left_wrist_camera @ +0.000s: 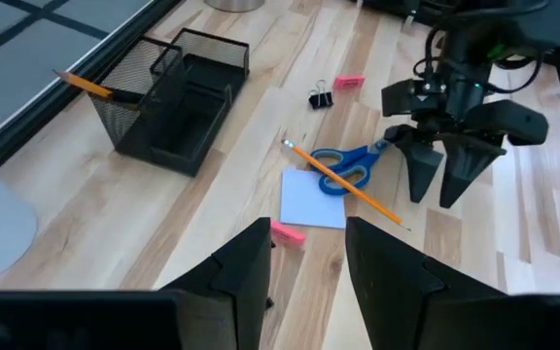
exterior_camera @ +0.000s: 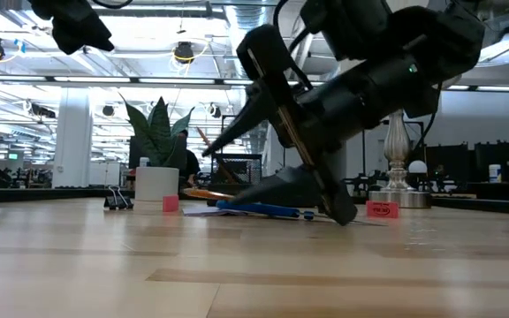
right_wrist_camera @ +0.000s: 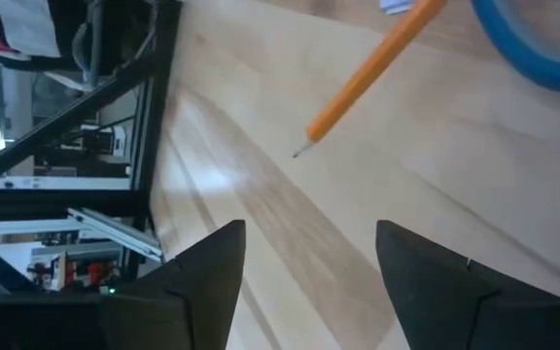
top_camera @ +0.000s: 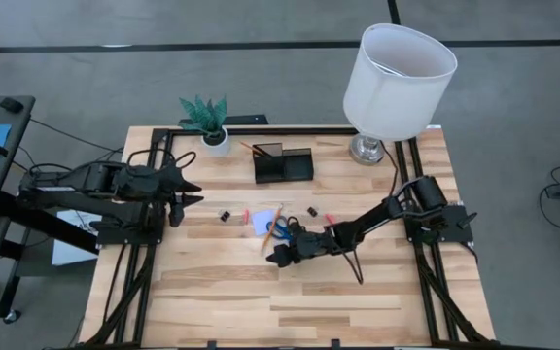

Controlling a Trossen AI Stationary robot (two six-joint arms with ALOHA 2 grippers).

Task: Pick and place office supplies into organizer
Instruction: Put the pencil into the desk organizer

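Mid-table, blue-handled scissors [left_wrist_camera: 346, 163] lie on the wood, with a wooden pencil [left_wrist_camera: 344, 182] slanting across them and a pale note pad [left_wrist_camera: 313, 199]. My right gripper [top_camera: 279, 257] stands open just on the near side of this pile, low over the wood, its fingers tilted down. In the right wrist view the pencil's tip [right_wrist_camera: 304, 148] lies ahead of the fingers [right_wrist_camera: 207, 277]. The black mesh organizer [top_camera: 282, 165] stands at the far middle with another pencil [left_wrist_camera: 87, 86] leaning in it. My left gripper [left_wrist_camera: 304, 272] waits open above the table's left side.
Black binder clips [top_camera: 226, 214] [left_wrist_camera: 321, 98] and small red bits [left_wrist_camera: 349, 82] [left_wrist_camera: 288, 231] lie around the pile. A white plant pot [top_camera: 216, 142] stands at the far left. A lamp [top_camera: 397, 73] stands at the far right. Bare wood lies along the near edge.
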